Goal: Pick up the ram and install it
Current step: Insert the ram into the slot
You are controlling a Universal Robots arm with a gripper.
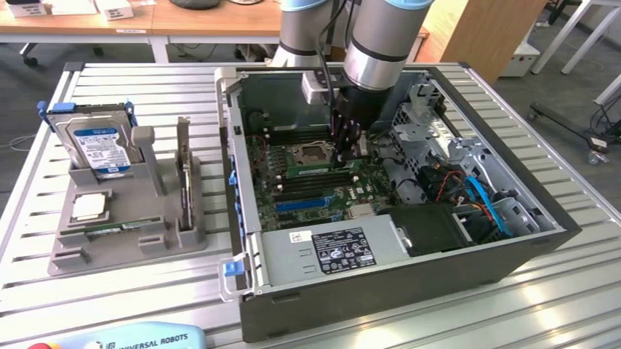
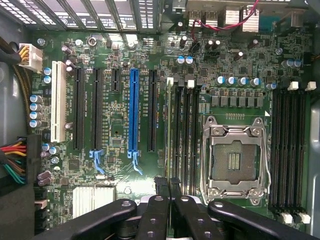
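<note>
ram [image 2: 170, 125] over motherboard [image 2: 115, 125], pinched by tool [image 2: 168, 192]

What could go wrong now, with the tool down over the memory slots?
The ram sits edge-on in the tool over tightly packed slots; a slight offset could press it into the wrong one or jam it tilted. The open processor socket lies right beside them, so sideways drift might hit its exposed contacts.
</note>
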